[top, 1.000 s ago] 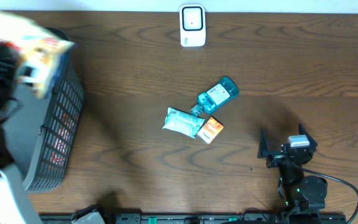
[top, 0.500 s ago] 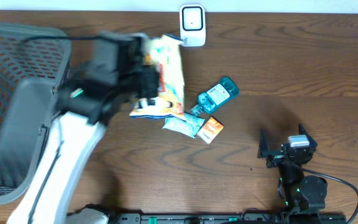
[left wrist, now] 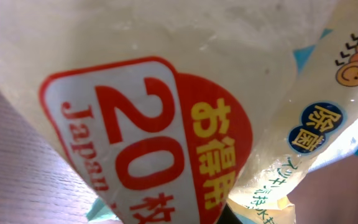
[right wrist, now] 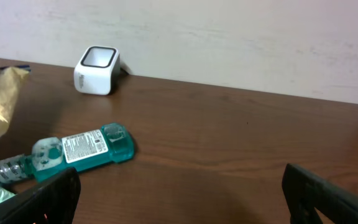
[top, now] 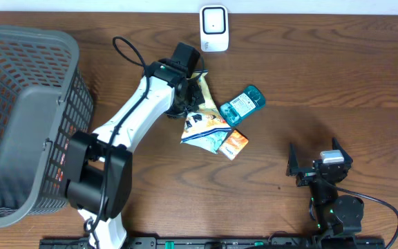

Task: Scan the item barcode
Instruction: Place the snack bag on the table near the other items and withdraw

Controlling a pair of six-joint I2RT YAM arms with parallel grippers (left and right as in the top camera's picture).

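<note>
Wipes packet (top: 206,116) pinched in left jaws, right jaws wide apart

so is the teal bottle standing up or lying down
Lying down: the teal bottle rests on its side on the table, label facing up.

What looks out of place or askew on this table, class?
The teal bottle lies on its side on the table instead of standing upright, close to the small orange box. Nothing looks spilled.
</note>
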